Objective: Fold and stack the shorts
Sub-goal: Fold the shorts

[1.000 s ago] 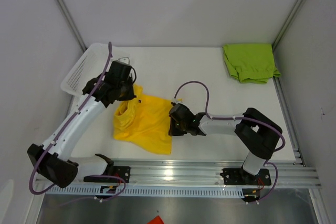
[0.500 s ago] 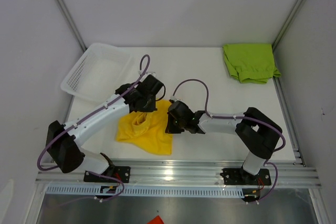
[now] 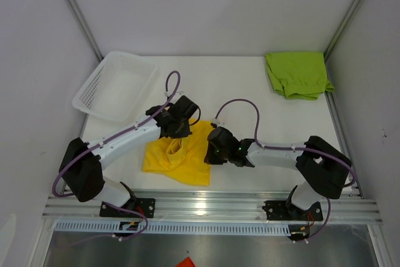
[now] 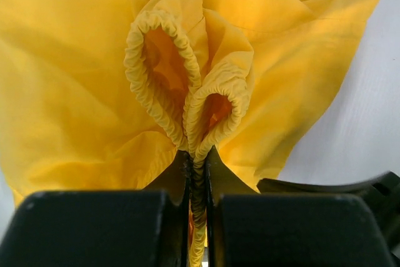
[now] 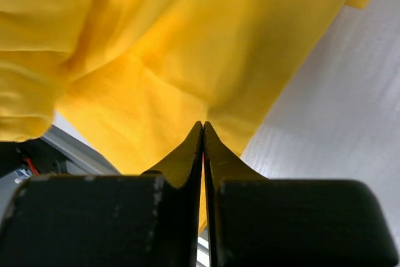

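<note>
The yellow shorts [image 3: 181, 162] lie bunched on the table's near middle. My left gripper [image 3: 179, 132] is at their far edge, shut on the gathered elastic waistband [image 4: 187, 92], which loops out of the jaws in the left wrist view [image 4: 197, 156]. My right gripper [image 3: 213, 152] is at the shorts' right edge. Its jaws [image 5: 203, 128] are closed tip to tip with thin yellow fabric [image 5: 187, 42] drawn to them. The lime green shorts [image 3: 297, 74] lie folded at the far right corner, away from both grippers.
A white mesh basket [image 3: 115, 85] stands at the far left, just beyond my left arm. Bare white table [image 3: 250, 104] lies between the yellow and green shorts. A metal rail [image 3: 219, 207] runs along the near edge.
My left gripper carried the waistband from beside the basket rightward and nearer, folding the yellow shorts over toward my right gripper. My right gripper shifted slightly right and nearer with the fabric.
</note>
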Robot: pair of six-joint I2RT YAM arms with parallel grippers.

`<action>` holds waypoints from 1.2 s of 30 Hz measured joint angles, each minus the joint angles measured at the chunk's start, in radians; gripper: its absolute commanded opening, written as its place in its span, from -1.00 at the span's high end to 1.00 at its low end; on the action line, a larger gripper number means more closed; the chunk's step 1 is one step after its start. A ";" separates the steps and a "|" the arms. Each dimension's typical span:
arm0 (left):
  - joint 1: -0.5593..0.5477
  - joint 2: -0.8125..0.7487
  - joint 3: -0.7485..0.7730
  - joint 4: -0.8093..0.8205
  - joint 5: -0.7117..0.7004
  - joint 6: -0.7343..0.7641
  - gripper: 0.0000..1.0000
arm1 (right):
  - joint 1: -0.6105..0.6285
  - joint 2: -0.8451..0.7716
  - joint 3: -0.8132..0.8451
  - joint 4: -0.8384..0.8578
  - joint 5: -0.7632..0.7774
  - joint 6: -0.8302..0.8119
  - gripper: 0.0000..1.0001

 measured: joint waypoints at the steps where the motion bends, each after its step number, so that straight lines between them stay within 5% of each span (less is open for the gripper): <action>1: 0.000 0.005 0.000 0.008 0.005 -0.004 1.00 | -0.002 -0.022 -0.003 -0.010 0.011 0.001 0.95; 9: 0.000 0.014 -0.035 0.088 0.051 -0.032 0.99 | -0.094 -0.154 -0.061 -0.016 0.035 0.001 0.97; 23: -0.001 0.018 -0.038 0.114 0.057 -0.033 1.00 | -0.176 -0.154 -0.142 -0.002 0.026 -0.011 0.99; 36: -0.002 0.010 0.045 0.004 0.020 -0.020 1.00 | -0.178 -0.029 -0.017 0.059 -0.032 -0.039 1.00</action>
